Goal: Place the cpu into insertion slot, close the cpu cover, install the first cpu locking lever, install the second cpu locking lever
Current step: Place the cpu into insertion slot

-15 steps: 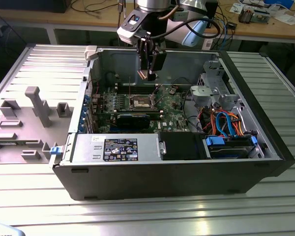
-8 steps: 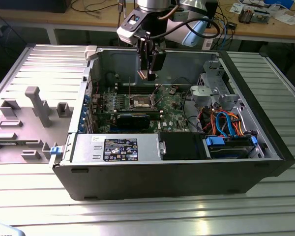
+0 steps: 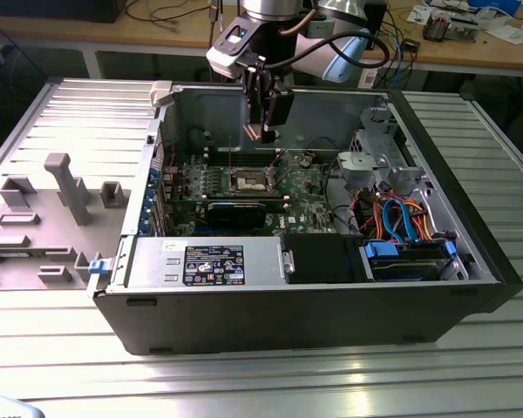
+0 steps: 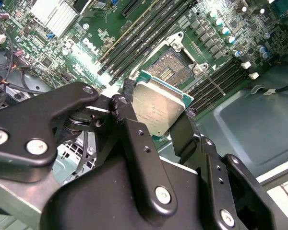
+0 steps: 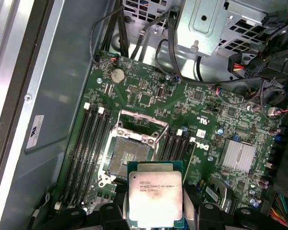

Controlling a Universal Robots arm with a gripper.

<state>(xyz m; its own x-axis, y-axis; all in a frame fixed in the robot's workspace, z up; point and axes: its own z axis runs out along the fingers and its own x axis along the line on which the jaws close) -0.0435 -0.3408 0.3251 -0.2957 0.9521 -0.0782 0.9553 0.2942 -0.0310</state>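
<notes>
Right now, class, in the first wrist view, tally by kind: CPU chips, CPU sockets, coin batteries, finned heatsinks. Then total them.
cpu: 1
insertion slot: 1
coin battery: 1
finned heatsink: 1
Total: 4

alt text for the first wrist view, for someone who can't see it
The pincer holds the cpu, metal top facing the camera, above a green motherboard inside an open computer case. Near it lies the insertion slot, empty and uncovered, flanked by long memory slots.
</notes>
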